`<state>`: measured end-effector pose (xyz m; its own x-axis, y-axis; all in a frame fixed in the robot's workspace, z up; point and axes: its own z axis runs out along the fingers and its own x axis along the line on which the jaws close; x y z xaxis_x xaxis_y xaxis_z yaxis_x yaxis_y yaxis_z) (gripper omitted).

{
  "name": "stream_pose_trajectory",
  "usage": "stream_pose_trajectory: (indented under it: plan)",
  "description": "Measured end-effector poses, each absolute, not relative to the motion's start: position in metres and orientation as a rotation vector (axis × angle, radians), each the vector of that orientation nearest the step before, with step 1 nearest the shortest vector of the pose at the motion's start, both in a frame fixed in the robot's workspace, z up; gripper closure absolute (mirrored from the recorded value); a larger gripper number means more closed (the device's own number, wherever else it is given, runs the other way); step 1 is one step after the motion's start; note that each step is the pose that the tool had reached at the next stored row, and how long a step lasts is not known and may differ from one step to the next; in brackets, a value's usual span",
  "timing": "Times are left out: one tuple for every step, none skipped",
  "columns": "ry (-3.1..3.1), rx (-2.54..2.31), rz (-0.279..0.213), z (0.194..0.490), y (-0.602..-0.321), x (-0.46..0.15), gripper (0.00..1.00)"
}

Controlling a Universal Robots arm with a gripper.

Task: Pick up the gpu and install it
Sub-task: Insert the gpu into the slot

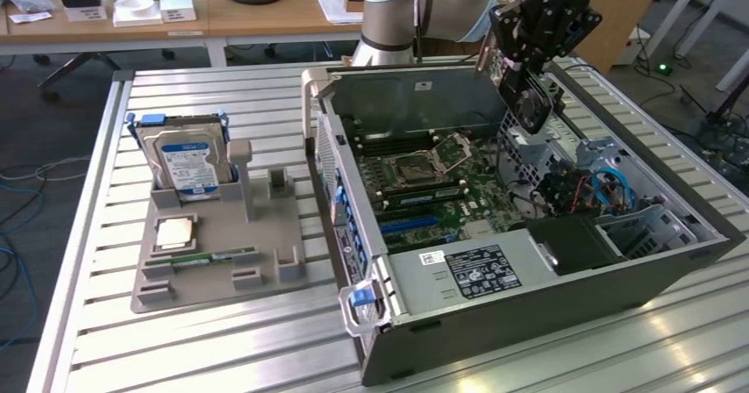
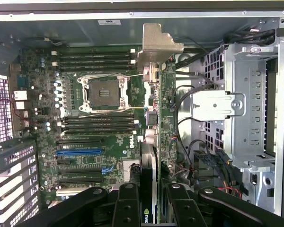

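My gripper point(image 1: 524, 75) hangs over the far right part of the open computer case point(image 1: 527, 296) and is shut on the gpu point(image 1: 536, 103). The card hangs on edge below the fingers, its round fan facing out. In the wrist view the gpu point(image 2: 164, 132) is seen edge-on between my two black fingers point(image 2: 127, 205), with my gripper point(image 2: 154, 208) shut on it. Its silver bracket point(image 2: 158, 45) points toward the case's far wall. The card floats above the motherboard point(image 2: 94, 118), beside the CPU socket point(image 2: 105, 90) and the metal drive cage point(image 2: 251, 104). A blue slot point(image 2: 78, 152) lies on the board.
A grey fixture tray point(image 1: 223, 279) stands on the slatted table at the exterior view's left. It holds a silver hard drive point(image 1: 188, 160), a green memory stick point(image 1: 217, 257) and a small square chip point(image 1: 175, 231). Cables point(image 1: 585, 191) and the power supply point(image 1: 480, 270) crowd the case.
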<state>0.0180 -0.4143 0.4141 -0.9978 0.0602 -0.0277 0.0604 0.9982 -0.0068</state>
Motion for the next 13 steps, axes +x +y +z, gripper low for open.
stream_pose_trajectory:
  plan:
    - [3.113, 0.094, -0.012, 0.4141, -0.4143, 0.0180, 0.74]
    - [3.113, 0.094, -0.012, 0.4141, -0.4143, 0.0180, 0.74]
    - [3.113, 0.094, -0.012, 0.4141, -0.4143, 0.0180, 0.74]
    - [3.113, 0.094, -0.012, 0.4141, -0.4143, 0.0180, 0.74]
    - [3.113, 0.094, -0.012, 0.4141, -0.4143, 0.0180, 0.74]
    - [3.113, 0.093, -0.012, 0.4141, -0.4143, 0.0180, 0.74]
    - [3.113, 0.092, -0.012, 0.4141, -0.4143, 0.0180, 0.74]
    - [3.113, 0.090, -0.012, 0.4141, -0.4143, 0.0180, 0.74]
    - [3.113, 0.088, -0.012, 0.4141, -0.4143, 0.0180, 0.74]
    - [3.113, 0.084, -0.012, 0.4141, -0.4143, 0.0180, 0.74]
    - [3.113, 0.078, -0.012, 0.4141, -0.4143, 0.0180, 0.74]
    - [3.113, 0.071, -0.012, 0.4140, -0.4143, 0.0180, 0.74]
    - [3.113, 0.063, -0.012, 0.4140, -0.4143, 0.0180, 0.74]
